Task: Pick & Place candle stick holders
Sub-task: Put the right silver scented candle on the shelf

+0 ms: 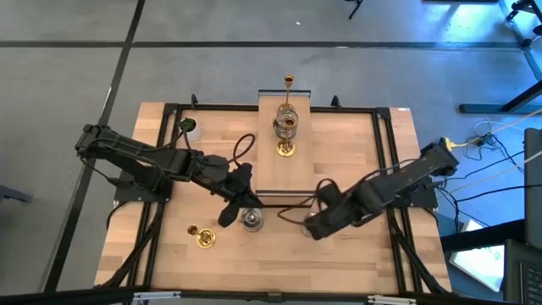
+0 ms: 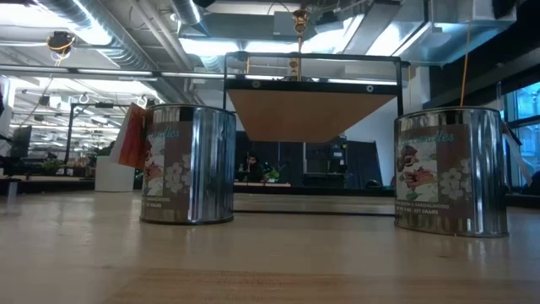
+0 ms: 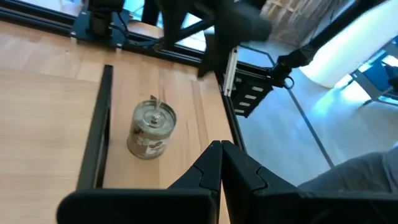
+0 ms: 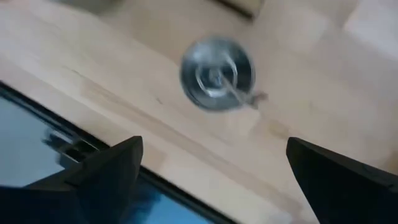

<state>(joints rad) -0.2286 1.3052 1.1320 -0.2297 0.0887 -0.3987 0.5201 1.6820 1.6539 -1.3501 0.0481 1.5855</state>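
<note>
A squat silver holder (image 1: pixel 251 220) stands upright on the table. My left gripper (image 1: pixel 229 213) is shut and empty just left of it; its fingers (image 3: pixel 221 149) touch nothing. My right gripper (image 1: pixel 310 227) is open, and another silver holder (image 4: pixel 216 73) shows from above beyond its fingers. Two silver holders (image 2: pixel 187 165) (image 2: pixel 451 169) stand in the low view. A brass holder (image 1: pixel 203 237) lies near the front left. Two brass holders (image 1: pixel 286 148) (image 1: pixel 289 82) and a glass one (image 1: pixel 286 121) stand on the raised board.
The raised wooden board (image 1: pixel 269 161) sits at the table's middle and far side, with a black bar (image 3: pixel 102 124) along its near edge. A white cup with green inside (image 1: pixel 188 127) stands at the far left. A black frame (image 1: pixel 385 152) runs around the table.
</note>
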